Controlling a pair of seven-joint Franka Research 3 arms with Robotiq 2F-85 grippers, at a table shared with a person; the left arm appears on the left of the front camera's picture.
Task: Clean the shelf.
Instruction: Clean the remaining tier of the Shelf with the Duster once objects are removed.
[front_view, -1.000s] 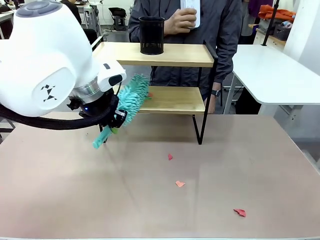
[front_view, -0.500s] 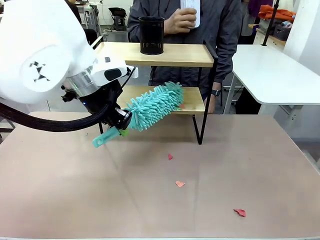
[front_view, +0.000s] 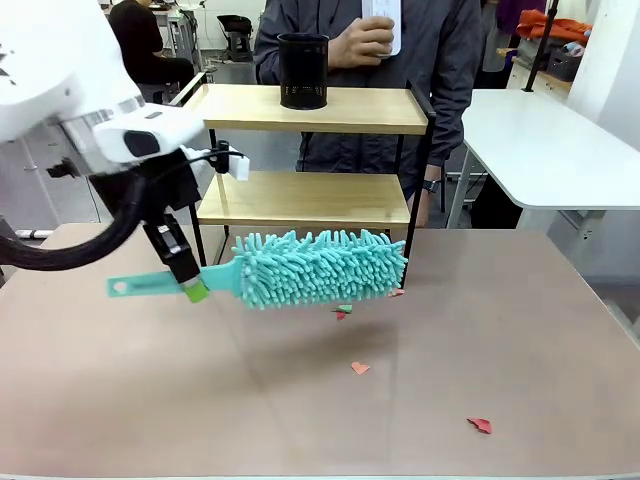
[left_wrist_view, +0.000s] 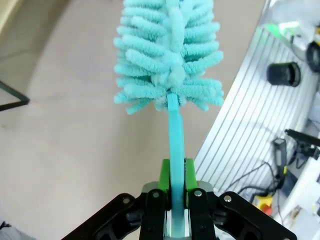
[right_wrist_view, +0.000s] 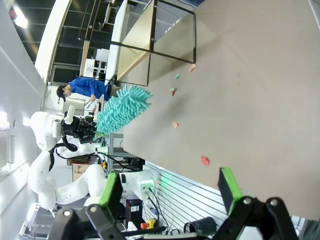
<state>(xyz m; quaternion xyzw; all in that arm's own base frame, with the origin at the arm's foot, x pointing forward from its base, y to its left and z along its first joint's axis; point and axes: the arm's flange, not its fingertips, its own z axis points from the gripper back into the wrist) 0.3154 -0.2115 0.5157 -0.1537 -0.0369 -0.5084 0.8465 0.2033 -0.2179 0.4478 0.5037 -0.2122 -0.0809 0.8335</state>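
Note:
The shelf (front_view: 300, 198), two light wooden boards in a black frame, stands at the table's far side; the right wrist view shows the shelf (right_wrist_view: 131, 56) sideways. My left gripper (front_view: 186, 280) is shut on the handle of a teal fluffy duster (front_view: 320, 268). The duster lies level above the table, in front of the lower board. Seen from the left wrist, the green pads (left_wrist_view: 165, 172) clamp the handle and the duster head (left_wrist_view: 167, 55) points away. My right gripper (right_wrist_view: 170, 186) is open and holds nothing, hovering over the table's near edge.
A black mesh cup (front_view: 303, 70) stands on the top board. Behind the shelf a person holds a white object (front_view: 382, 22). Small red paper scraps (front_view: 360, 368) lie scattered on the table, one of them far right (front_view: 480, 425). A white table (front_view: 560, 150) stands at the right.
My left arm swung the duster out of the shelf's lower tier, toward the near side over the table. Small scraps now lie under the duster head.

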